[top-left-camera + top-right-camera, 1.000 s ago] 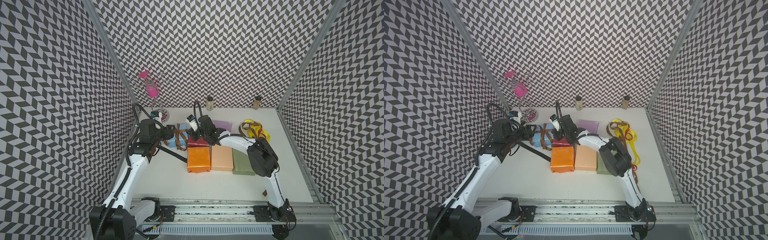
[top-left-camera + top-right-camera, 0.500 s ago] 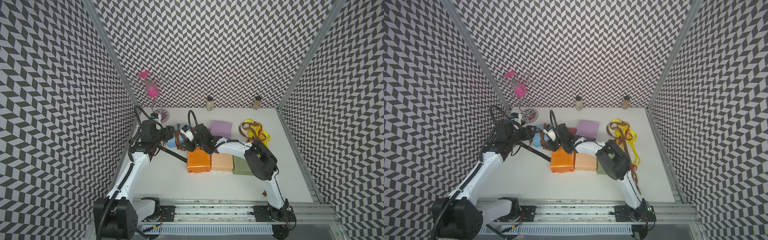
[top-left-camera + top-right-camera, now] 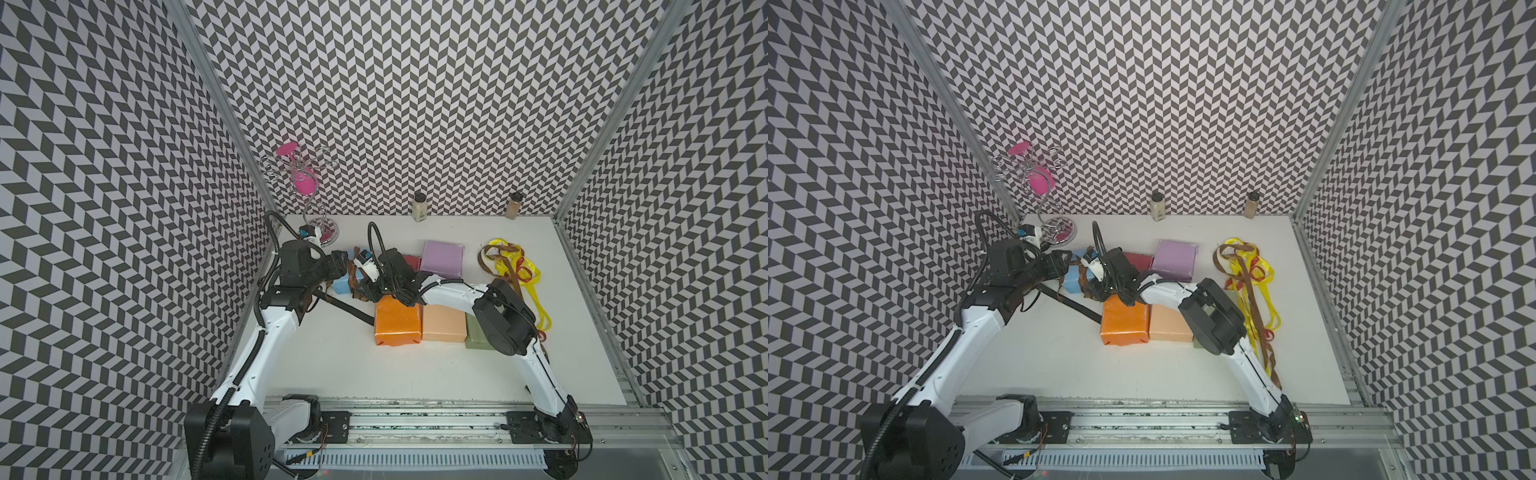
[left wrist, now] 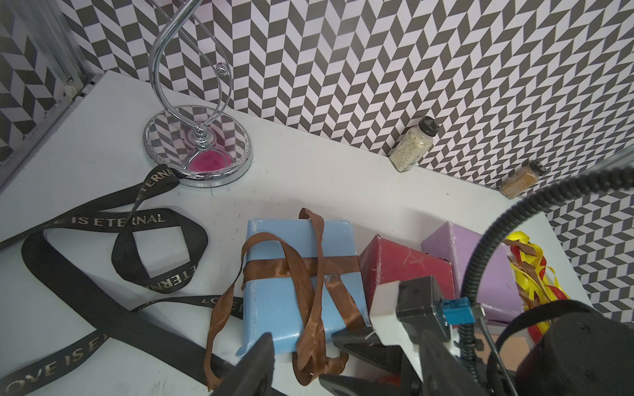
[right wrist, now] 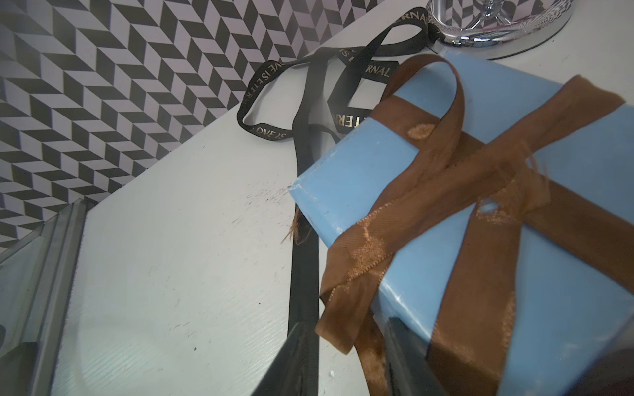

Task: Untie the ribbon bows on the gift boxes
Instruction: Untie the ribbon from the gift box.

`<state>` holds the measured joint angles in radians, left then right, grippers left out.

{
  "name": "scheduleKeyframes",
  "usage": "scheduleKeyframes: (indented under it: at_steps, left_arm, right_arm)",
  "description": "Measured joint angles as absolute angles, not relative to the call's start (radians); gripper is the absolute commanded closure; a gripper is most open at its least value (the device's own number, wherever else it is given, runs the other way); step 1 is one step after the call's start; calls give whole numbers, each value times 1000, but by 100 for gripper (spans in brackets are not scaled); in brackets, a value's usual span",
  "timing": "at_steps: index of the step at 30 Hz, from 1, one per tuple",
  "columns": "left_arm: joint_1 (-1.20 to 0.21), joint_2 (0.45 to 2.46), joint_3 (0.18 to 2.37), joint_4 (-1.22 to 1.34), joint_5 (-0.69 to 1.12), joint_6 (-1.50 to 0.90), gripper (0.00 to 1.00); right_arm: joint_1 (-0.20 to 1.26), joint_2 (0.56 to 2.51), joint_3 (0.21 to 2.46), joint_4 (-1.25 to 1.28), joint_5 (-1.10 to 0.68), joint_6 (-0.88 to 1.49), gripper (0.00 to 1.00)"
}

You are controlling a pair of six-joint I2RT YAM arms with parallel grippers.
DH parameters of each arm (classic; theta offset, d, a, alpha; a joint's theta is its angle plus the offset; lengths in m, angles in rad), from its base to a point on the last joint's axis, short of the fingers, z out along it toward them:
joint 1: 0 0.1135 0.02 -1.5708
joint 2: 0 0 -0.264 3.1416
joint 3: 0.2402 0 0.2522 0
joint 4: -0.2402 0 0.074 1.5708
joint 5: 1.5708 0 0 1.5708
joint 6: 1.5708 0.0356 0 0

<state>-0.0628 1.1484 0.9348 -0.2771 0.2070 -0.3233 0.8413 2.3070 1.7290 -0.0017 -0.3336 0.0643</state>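
The light blue gift box (image 4: 278, 308) lies at the back left, still wrapped in a brown ribbon (image 4: 302, 271) whose loose tails hang over its near end. In both top views the blue box (image 3: 341, 286) (image 3: 1073, 280) sits between the two grippers. My right gripper (image 5: 346, 360) (image 3: 365, 291) is open at that end, with the brown tails (image 5: 346, 308) between its fingers. My left gripper (image 4: 353, 367) (image 3: 338, 266) is open just left of the box, holding nothing. The dark red (image 3: 412, 262), lilac (image 3: 442, 259), orange (image 3: 397, 328), peach (image 3: 442, 328) and olive (image 3: 476, 340) boxes carry no ribbon.
A black lettered ribbon (image 4: 103, 308) lies loose on the table left of the blue box. Yellow, red and brown ribbons (image 3: 511, 266) are piled at the right. A chrome stand (image 4: 199, 154) is in the back left corner. Two spice jars (image 3: 419, 207) (image 3: 513, 205) stand at the back wall.
My right gripper has moved left and forward, from over the dark red box to the blue box's near end, and its jaws have opened. The left arm has hardly moved.
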Motion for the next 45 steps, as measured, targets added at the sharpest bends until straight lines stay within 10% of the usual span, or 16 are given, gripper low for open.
scheduleKeyframes:
  at_steps: [16, 30, 45]
  left_arm:
    - [-56, 1121, 935, -278, 215, -311, 33]
    - [-52, 1121, 934, -278, 219, -311, 33]
    - [-50, 1124, 932, -278, 223, -310, 33]
  right_arm:
    - [851, 2366, 1795, 8, -374, 120, 70]
    - [868, 2400, 1814, 9, -360, 148, 100]
    - [877, 2214, 1529, 65, -474, 72, 100]
